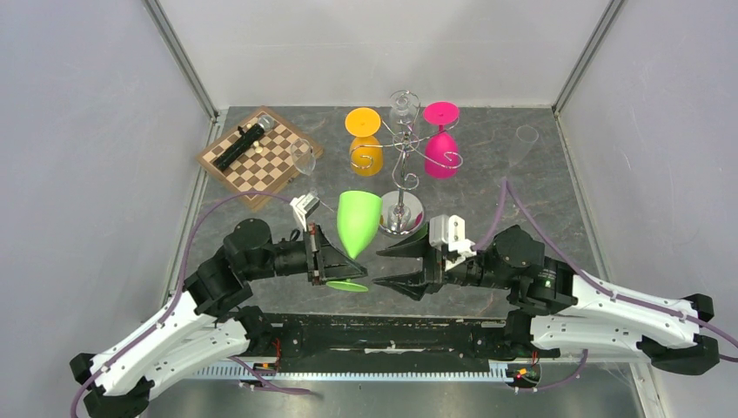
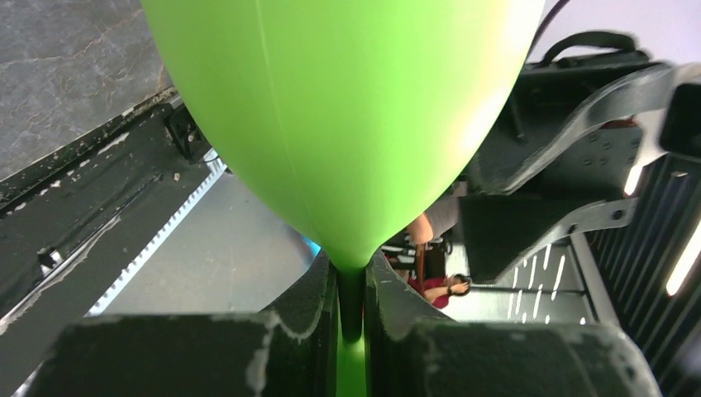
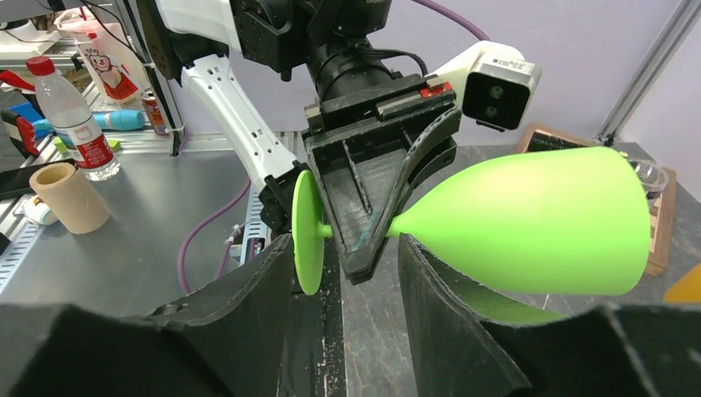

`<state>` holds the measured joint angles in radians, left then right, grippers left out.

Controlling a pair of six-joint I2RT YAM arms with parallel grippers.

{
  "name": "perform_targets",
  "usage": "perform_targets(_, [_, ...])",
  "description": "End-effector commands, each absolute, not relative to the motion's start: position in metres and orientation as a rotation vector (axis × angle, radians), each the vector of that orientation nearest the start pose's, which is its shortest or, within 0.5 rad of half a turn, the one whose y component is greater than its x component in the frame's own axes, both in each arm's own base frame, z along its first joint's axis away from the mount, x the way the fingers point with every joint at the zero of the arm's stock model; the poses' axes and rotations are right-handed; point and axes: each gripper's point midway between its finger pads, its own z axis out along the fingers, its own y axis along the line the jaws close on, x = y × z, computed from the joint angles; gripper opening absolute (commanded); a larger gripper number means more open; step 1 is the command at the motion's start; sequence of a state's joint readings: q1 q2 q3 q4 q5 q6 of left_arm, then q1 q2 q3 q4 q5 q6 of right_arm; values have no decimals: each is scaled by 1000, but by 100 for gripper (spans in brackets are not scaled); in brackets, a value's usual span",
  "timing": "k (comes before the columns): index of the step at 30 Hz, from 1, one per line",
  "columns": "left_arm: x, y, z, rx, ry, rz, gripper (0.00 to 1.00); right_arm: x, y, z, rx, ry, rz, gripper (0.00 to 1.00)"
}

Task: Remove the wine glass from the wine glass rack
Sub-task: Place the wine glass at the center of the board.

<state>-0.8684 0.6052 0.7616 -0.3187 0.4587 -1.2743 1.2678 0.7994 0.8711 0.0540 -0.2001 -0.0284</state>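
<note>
We see the lime-green glass [image 1: 358,222] off the rack [image 1: 403,165], tipped sideways in front of the rack's base, its stem pinched in the left gripper [image 1: 341,266]. The right gripper [image 1: 376,268] gapes wide, empty, just beside the stem. Orange [image 1: 364,144] and pink [image 1: 442,144] glasses hang on the rack behind; a chessboard [image 1: 259,161] lies to the left.

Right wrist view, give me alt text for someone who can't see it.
A green wine glass is held sideways by its stem in the left gripper, bowl at frame right, foot at frame left. The right gripper is open in the foreground, one finger on each side of the stem.
</note>
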Motion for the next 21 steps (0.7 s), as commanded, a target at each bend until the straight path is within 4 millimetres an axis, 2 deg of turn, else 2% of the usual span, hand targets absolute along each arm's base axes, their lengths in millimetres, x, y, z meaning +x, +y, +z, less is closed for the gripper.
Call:
perform_targets(1, [52, -261, 320, 260, 2143, -1847, 2, 68, 310, 383, -1061, 1213, 1116, 52])
perform_targets(8, [32, -256, 306, 516, 2162, -1820, 2, 72, 307, 381, -1094, 1365, 1076, 55])
perform_targets(18, [13, -242, 290, 784, 2112, -1762, 2, 72, 301, 417, -1052, 1444, 1093, 55])
perform_targets(21, [1, -236, 292, 891, 2045, -1792, 2, 73, 301, 421, -1032, 1509, 1096, 53])
